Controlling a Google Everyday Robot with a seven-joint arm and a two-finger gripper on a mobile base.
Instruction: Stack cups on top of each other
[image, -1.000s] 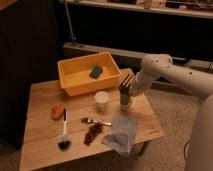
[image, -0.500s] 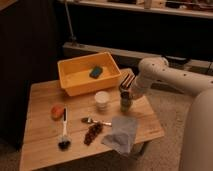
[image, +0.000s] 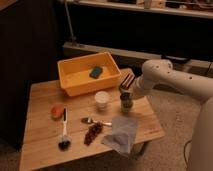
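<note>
The dark grey-brown cup (image: 126, 104) stands upright on the wooden table (image: 45, 100) near its right edge. The pale cup (image: 102, 100) stands upright a short way to its left, in front of the yellow bin. My gripper (image: 126, 88) hangs at the end of the white arm (image: 165, 79), which reaches in from the right. It points down directly over the dark cup, at or just above its rim. I cannot tell whether it touches the cup.
A yellow bin (image: 82, 82) with a green sponge (image: 96, 72) sits at the back of the table. A grey cloth (image: 120, 134), a spoon (image: 95, 121), dark dried fruit (image: 92, 133), a black brush (image: 64, 131) and an orange object (image: 57, 111) lie at the front.
The gripper stays over the dark cup, and the arm has shifted only slightly. Both cups stand where they were.
</note>
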